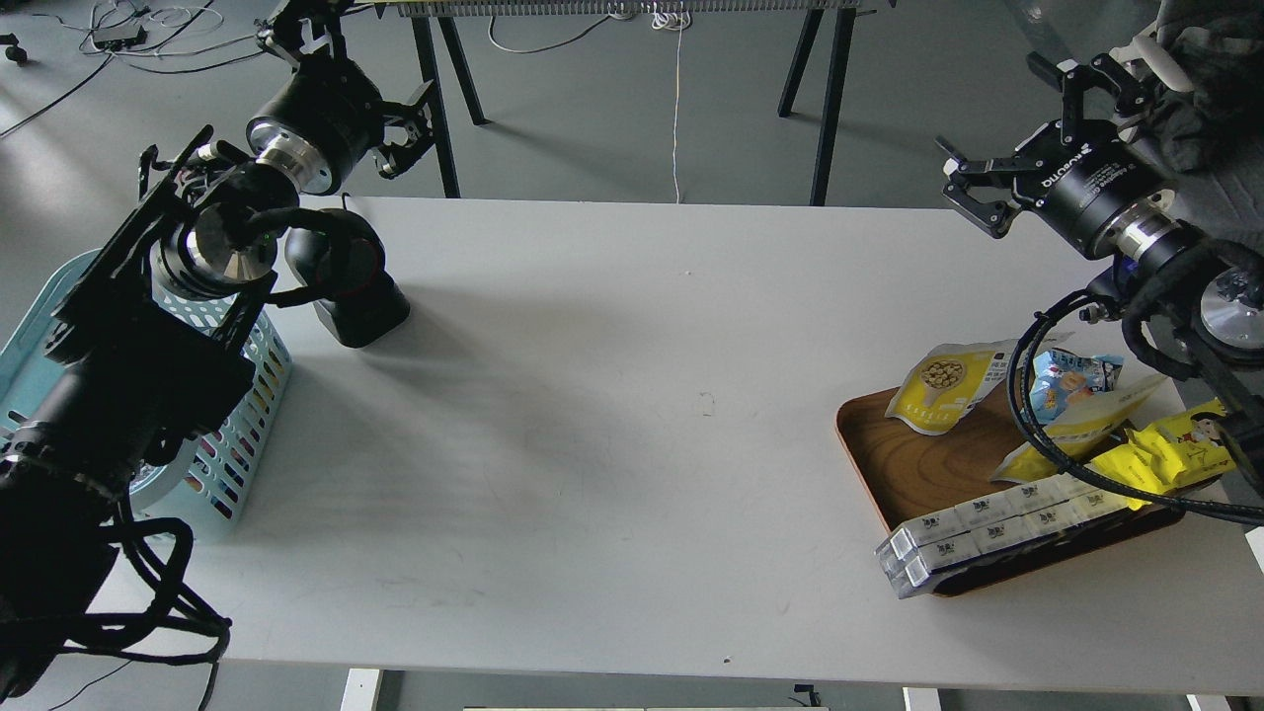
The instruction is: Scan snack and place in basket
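Observation:
The snack (pixel 943 390), a flat pouch with a yellow lower part and a round picture of beige nuts, lies at the back left corner of a brown wooden tray (pixel 913 469) on the right of the table. The light blue slotted basket (pixel 242 425) stands at the table's left edge, partly hidden behind my left arm. Raised above the table's back left corner, my left gripper (pixel 360 79) is open and holds nothing. At the far right, well above the tray, my right gripper (pixel 1022 133) hangs open and empty.
A black scanner (pixel 351 286) stands on the table beside the basket. The tray also holds a small blue snack bag (pixel 1071 380), a bright yellow wrapper (pixel 1175 454) and long white boxes (pixel 987 538) along its front edge. Black table legs (pixel 825 99) stand behind.

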`<state>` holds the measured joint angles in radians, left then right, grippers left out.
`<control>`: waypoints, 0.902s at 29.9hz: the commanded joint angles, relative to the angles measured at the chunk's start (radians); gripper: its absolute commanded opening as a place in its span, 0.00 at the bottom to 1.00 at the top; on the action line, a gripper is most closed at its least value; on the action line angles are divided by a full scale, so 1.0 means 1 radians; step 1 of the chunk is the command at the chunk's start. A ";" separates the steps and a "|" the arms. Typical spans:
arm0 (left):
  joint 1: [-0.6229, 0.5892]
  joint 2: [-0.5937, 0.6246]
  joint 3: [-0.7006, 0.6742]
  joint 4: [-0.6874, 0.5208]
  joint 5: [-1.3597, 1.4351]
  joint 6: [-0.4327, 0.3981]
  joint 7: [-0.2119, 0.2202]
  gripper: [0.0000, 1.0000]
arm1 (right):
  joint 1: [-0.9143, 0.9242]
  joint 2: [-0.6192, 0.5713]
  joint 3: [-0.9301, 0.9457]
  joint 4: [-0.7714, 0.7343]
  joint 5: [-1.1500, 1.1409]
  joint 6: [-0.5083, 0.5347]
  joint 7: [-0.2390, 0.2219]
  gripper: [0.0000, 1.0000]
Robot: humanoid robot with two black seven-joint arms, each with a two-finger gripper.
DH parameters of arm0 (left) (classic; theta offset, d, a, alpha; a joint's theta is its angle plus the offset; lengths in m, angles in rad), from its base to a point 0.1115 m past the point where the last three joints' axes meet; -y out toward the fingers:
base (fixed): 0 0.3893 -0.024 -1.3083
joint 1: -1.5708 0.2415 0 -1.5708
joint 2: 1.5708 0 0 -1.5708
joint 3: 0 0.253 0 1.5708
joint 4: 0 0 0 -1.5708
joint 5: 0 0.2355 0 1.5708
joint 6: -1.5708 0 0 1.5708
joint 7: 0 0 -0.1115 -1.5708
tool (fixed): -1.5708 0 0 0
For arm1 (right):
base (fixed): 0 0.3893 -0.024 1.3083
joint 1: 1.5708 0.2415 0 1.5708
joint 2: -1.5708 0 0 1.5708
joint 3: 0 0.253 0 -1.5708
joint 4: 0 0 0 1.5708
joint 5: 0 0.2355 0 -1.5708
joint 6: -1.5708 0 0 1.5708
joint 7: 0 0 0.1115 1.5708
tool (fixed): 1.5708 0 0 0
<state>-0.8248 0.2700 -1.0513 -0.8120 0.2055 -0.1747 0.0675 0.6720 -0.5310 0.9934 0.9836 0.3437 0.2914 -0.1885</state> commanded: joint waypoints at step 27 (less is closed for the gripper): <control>-0.065 0.023 -0.013 -0.019 -0.008 -0.009 -0.043 1.00 | 0.148 -0.010 -0.230 -0.140 -0.005 0.032 -0.017 0.99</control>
<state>-0.8888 0.2858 -1.0654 -0.8179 0.1950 -0.1734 0.0191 0.7510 -0.5156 0.8782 0.8703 0.3395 0.3207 -0.2055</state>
